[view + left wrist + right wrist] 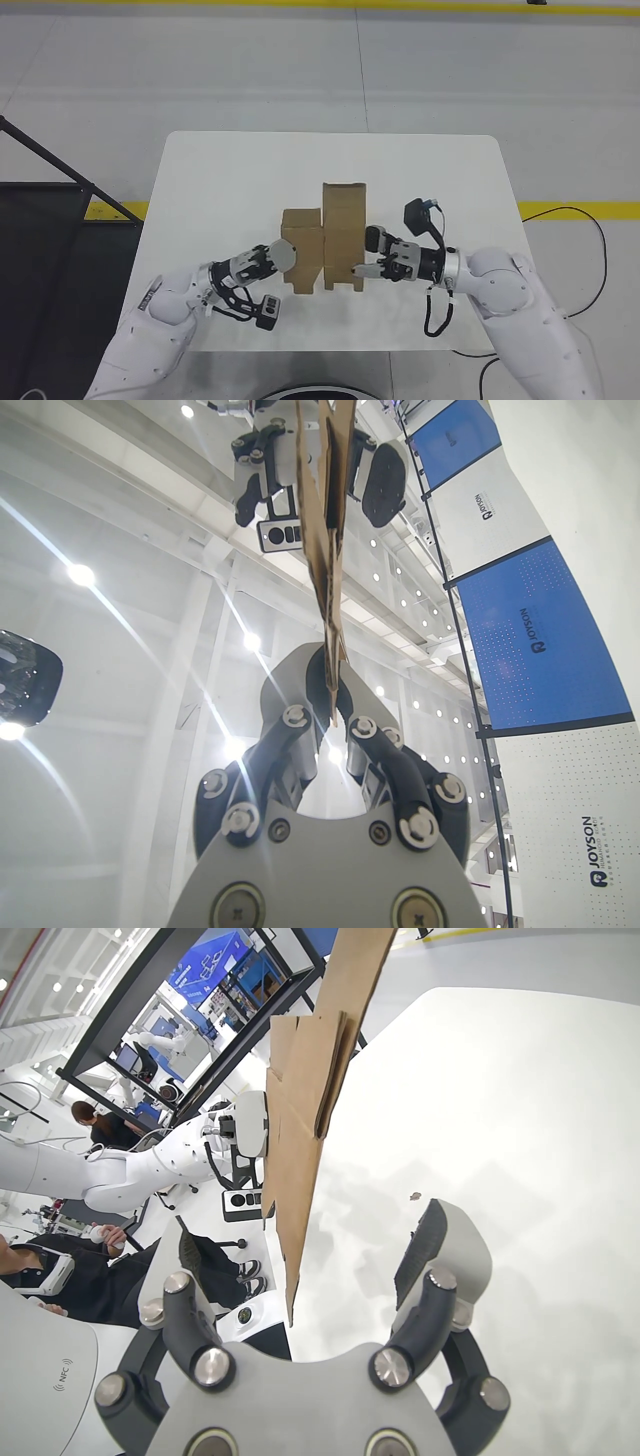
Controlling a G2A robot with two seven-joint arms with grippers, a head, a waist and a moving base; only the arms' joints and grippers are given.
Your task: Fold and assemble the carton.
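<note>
A flattened brown carton (328, 245) is held roughly level above the middle of the white table (240, 170). My left gripper (277, 257) is shut on the carton's left edge; in the left wrist view, the fingertips (320, 670) pinch the cardboard (325, 565). My right gripper (368, 255) stands open at the carton's right edge. In the right wrist view, its fingers (425, 1238) are spread wide with the cardboard edge (295, 1208) between them, apart from both pads. The left wrist view also has the right gripper (320, 465) straddling the carton's far end.
The table's back half and both sides are bare. A black frame (50, 170) stands off the table's left edge. A black cable (585, 225) runs on the floor to the right. A small speck (414, 1196) lies on the tabletop.
</note>
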